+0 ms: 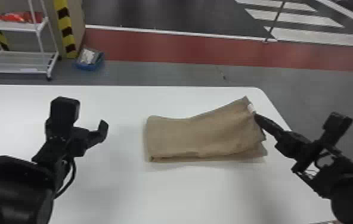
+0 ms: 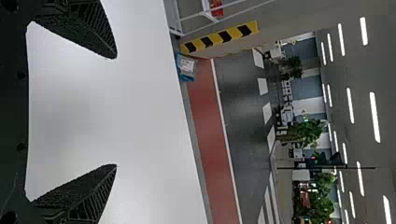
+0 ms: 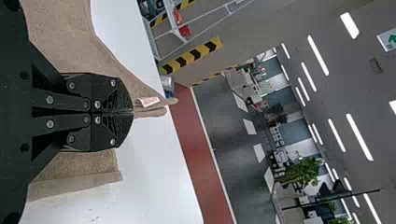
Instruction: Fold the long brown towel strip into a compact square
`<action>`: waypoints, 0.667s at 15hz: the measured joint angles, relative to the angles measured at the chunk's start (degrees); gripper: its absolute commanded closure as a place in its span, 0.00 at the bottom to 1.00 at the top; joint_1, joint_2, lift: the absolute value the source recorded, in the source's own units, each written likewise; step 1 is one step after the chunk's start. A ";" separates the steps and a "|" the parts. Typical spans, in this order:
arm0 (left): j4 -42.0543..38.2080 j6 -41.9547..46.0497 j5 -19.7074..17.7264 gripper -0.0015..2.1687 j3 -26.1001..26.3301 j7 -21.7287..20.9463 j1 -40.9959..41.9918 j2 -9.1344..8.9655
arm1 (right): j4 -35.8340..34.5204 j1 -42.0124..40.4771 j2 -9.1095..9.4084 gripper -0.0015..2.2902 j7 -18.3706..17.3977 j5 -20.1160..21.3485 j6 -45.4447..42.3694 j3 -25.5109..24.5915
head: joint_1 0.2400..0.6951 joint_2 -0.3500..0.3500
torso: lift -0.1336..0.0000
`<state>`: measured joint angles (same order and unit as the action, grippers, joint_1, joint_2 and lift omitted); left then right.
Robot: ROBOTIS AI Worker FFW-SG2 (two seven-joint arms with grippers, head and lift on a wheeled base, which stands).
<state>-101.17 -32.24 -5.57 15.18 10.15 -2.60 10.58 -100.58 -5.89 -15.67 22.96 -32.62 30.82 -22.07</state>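
- White tabletop (image 1: 170, 193) bears the brown towel (image 1: 196, 135), layered right of center, its right end raised above a lower layer.
- Right gripper (image 1: 256, 116) pinches that raised end beside a small white tag (image 1: 251, 108), jaws closed on the cloth.
- Left gripper (image 1: 86, 111) hovers above the tabletop, jaws spread wide, left of the towel and well apart from it.
- Beyond, a red floor strip (image 1: 170, 47) stretches rightward from near a white cart (image 1: 21, 27).

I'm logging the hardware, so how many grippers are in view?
2: the left gripper, open over the table, left of the towel, and the right gripper, shut on the towel's right end.
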 measured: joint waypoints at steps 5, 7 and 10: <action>0.02 0.01 0.06 0.02 -0.31 -0.02 0.22 0.47 | 3.85 0.70 -1.11 0.64 0.71 1.02 -0.36 -1.21 | 1.00 0.18 | 0.04; 0.08 0.09 0.03 0.02 -0.32 -0.04 0.23 0.50 | 7.96 1.50 -1.04 0.17 0.34 3.01 -1.58 -0.11 | 1.00 0.18 | 0.04; 0.09 0.09 0.03 0.02 -0.31 -0.01 0.23 0.50 | 9.77 2.11 -0.35 0.00 -2.54 5.91 -2.30 0.83 | 1.00 0.17 | 0.04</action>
<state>-101.07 -32.14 -5.54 14.86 10.14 -2.37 11.08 -90.81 -3.78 -16.02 20.42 -26.72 28.52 -21.24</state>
